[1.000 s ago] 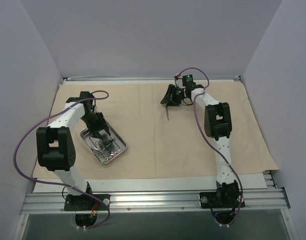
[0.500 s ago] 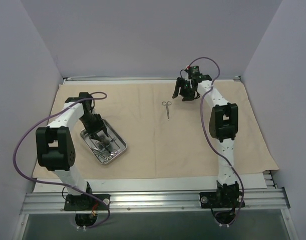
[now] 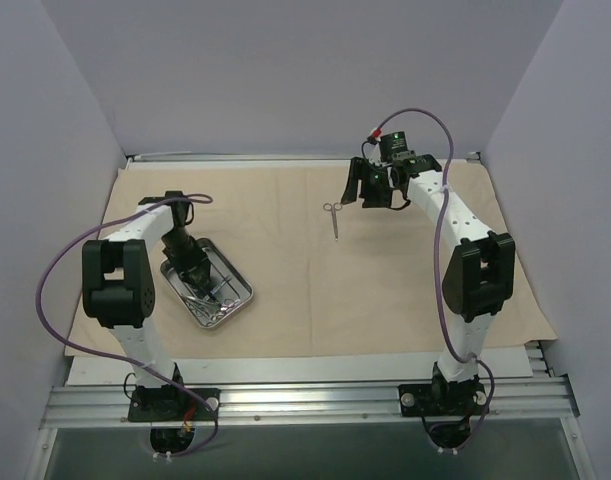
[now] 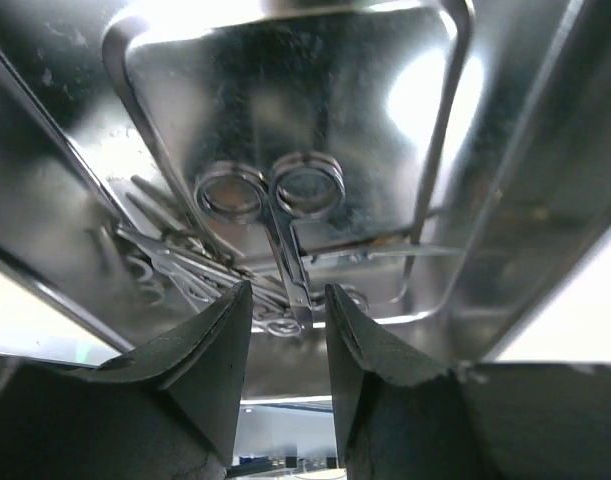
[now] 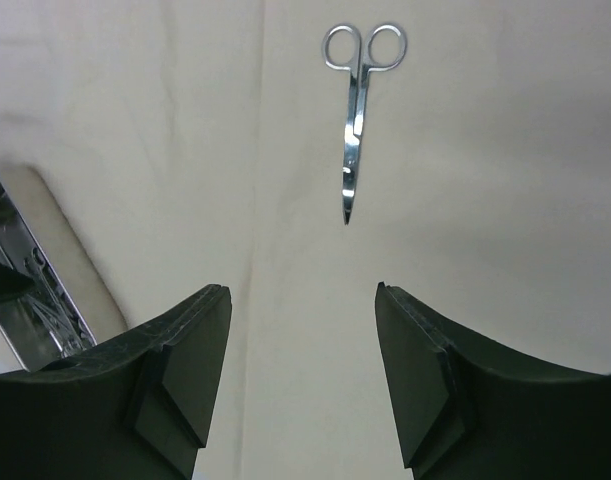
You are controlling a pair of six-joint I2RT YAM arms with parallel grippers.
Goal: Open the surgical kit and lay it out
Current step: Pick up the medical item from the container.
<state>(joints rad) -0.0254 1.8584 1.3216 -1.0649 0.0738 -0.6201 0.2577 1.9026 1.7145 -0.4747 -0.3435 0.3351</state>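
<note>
Seen from above, a beige cloth (image 3: 285,270) lies spread flat across the table. A small steel tray (image 3: 235,281) sits on its left half, near your left arm. One pair of scissors (image 5: 356,130) lies alone on the far middle of the cloth, well apart from the tray, rings away from the right wrist camera and tip towards it.

Your left gripper (image 4: 287,300) is down inside the tray. Its jaws stand apart, not clamped on anything. Between them runs the shank of a second pair, the tray scissors (image 4: 283,240). The rings lie ahead of the fingertips and the long axis points straight back into the gap. The fingers therefore straddle the shank across its width, and neither pad appears to touch it. A loose heap of other instruments (image 4: 175,265) lies just beside it, on the left in the wrist view.

Your right gripper (image 5: 303,300) hangs above the far cloth with jaws wide and empty, and the lone scissors lie ahead of it.

The left arm is much nearer the tray, so the next pick looks to be its job. The main risk is snagging the heap.
</note>
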